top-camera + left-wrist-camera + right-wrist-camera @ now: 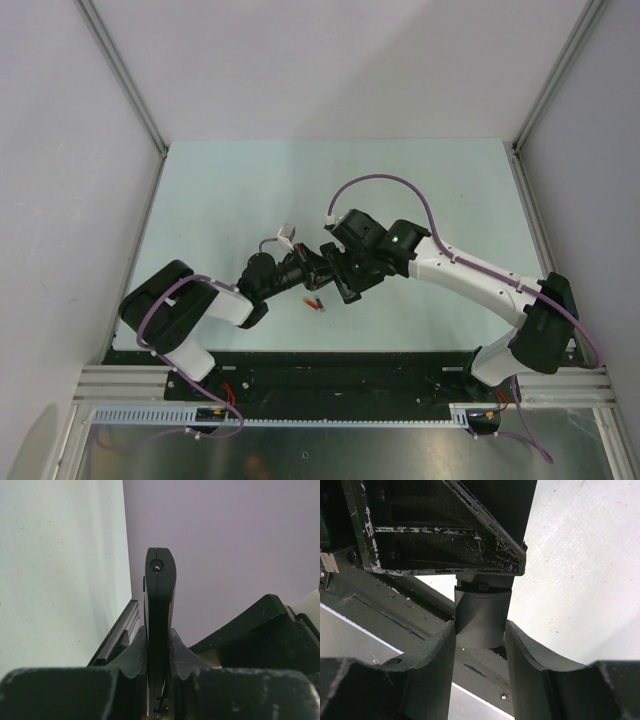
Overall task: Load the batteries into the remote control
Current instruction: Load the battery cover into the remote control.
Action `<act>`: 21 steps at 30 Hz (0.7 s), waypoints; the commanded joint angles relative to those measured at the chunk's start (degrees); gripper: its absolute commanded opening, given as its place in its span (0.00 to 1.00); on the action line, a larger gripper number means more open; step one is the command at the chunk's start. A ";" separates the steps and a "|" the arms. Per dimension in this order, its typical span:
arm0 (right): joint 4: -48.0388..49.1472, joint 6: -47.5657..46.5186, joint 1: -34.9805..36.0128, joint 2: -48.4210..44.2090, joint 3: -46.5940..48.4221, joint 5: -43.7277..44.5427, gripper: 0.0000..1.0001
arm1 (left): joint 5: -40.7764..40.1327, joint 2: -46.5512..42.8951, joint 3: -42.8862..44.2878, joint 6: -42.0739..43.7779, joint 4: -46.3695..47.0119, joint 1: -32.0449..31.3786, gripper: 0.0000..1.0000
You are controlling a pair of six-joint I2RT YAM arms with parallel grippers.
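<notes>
The left pincer was clamped on the remote control. The remote stood edge-on between the pincer's fingers, with one rounded end projecting past the fingertips. The right pincer was opening around a rounded black end of the same bar, with one finger on each side. The left pincer's housing sat directly beyond it. In the top view, both pincers met nose to nose over the middle of the desk. The remote's back recess was hidden under its cover, so its contents could not be determined. A red-orange battery lay on the desk just on the near side of the pincers, apart from the remote.
</notes>
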 commanded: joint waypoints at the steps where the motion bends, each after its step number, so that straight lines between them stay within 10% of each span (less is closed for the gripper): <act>1: -0.65 -0.58 0.19 -0.89 0.60 2.34 0.47 | 0.67 -0.36 0.56 -3.50 26.50 -0.87 0.00; 21: -0.73 -0.23 -0.34 -1.24 1.48 3.22 0.58 | 0.67 1.93 1.09 -4.12 26.51 -0.87 0.00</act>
